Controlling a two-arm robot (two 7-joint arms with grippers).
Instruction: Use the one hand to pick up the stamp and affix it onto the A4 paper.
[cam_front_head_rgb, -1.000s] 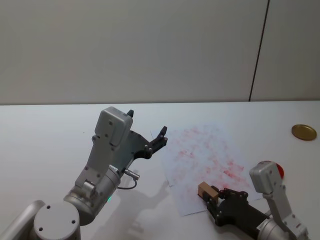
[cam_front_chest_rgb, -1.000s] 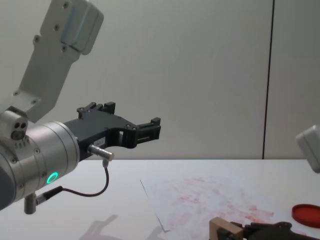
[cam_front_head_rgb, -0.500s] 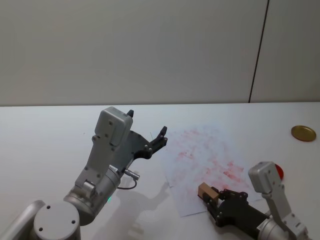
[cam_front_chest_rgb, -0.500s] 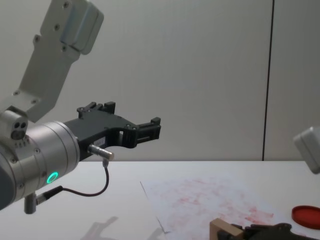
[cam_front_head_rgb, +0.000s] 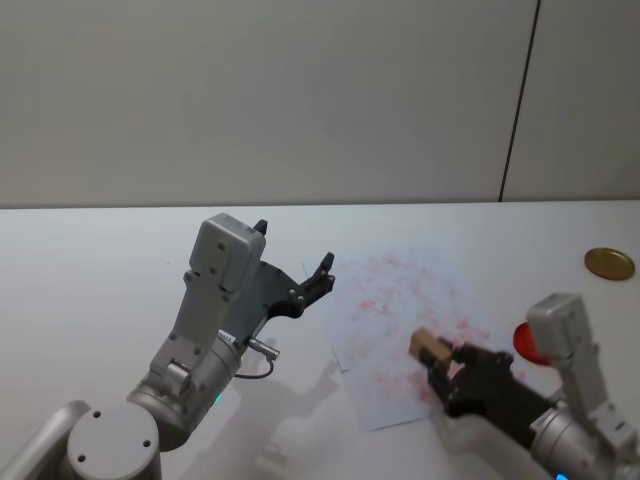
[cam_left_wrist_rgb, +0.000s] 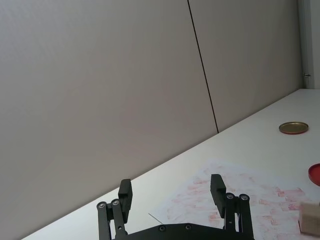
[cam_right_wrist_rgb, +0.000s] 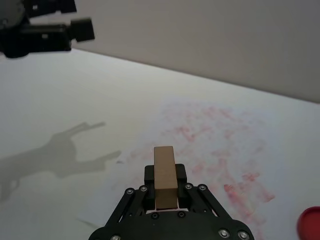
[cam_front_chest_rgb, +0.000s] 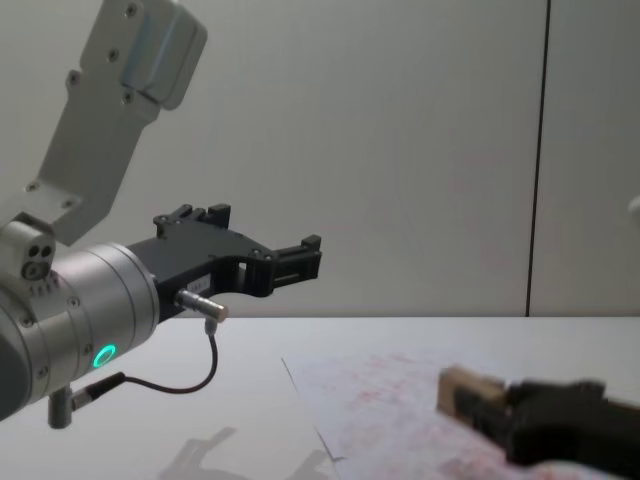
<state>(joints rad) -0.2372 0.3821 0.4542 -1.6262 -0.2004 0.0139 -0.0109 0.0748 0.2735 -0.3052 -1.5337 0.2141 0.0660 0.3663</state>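
Note:
The stamp (cam_front_head_rgb: 430, 347), a small tan wooden block, is held in my right gripper (cam_front_head_rgb: 446, 364), which is shut on it. It hangs in the air above the near part of the A4 paper (cam_front_head_rgb: 400, 300), a white sheet mottled with faint red marks. In the right wrist view the stamp (cam_right_wrist_rgb: 164, 175) sticks out between the black fingers, with the A4 paper (cam_right_wrist_rgb: 210, 130) below it. In the chest view the stamp (cam_front_chest_rgb: 470, 390) is clear of the table. My left gripper (cam_front_head_rgb: 295, 245) is open and raised to the left of the sheet, holding nothing.
A round red ink pad (cam_front_head_rgb: 524, 340) lies on the table just right of the paper, beside my right arm. Farther back on the right sits a flat gold lid (cam_front_head_rgb: 609, 263). A plain wall rises behind the white table (cam_front_head_rgb: 100, 260).
My right gripper has risen off the paper's near edge with the stamp, moving up and slightly right over the sheet. The left arm has not moved.

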